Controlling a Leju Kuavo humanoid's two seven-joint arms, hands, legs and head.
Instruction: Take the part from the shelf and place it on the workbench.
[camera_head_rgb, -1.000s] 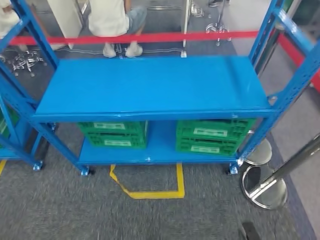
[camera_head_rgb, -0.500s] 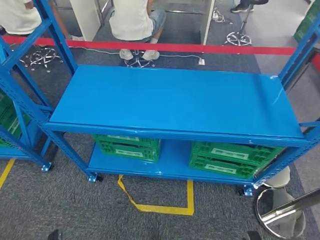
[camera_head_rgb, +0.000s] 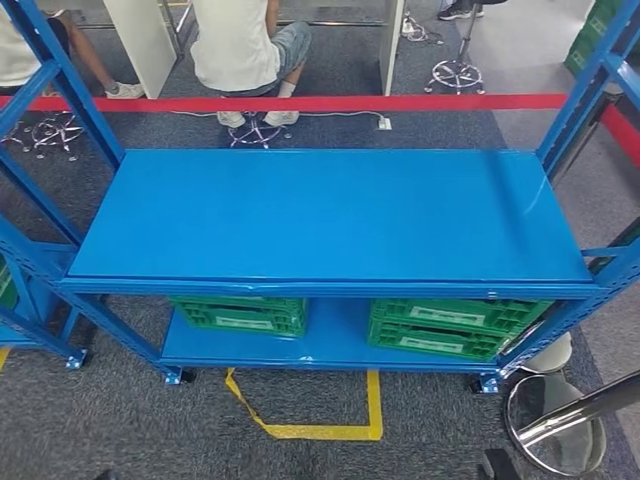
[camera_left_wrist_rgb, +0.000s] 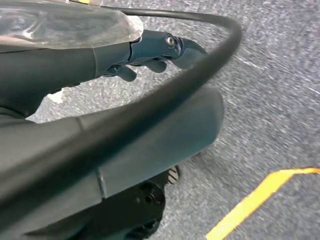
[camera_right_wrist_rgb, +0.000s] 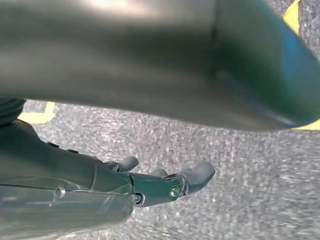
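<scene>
While left hand (camera_left_wrist_rgb: 113, 55), right hand (camera_right_wrist_rgb: 151, 187) hang (fingers extended), shelf (camera_head_rgb: 324, 215) stands ahead.

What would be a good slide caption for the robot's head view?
Looking down at a blue shelf with a bare top, two stacks of green crates beneath it and yellow tape on the grey carpet.

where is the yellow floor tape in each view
Head view: yellow tape on the carpet in front of the shelf, bottom centre.
Left wrist view: a strip at the lower right.
Right wrist view: bits at the top right corner and left edge.
Shared landmark: the grey carpet.
</scene>
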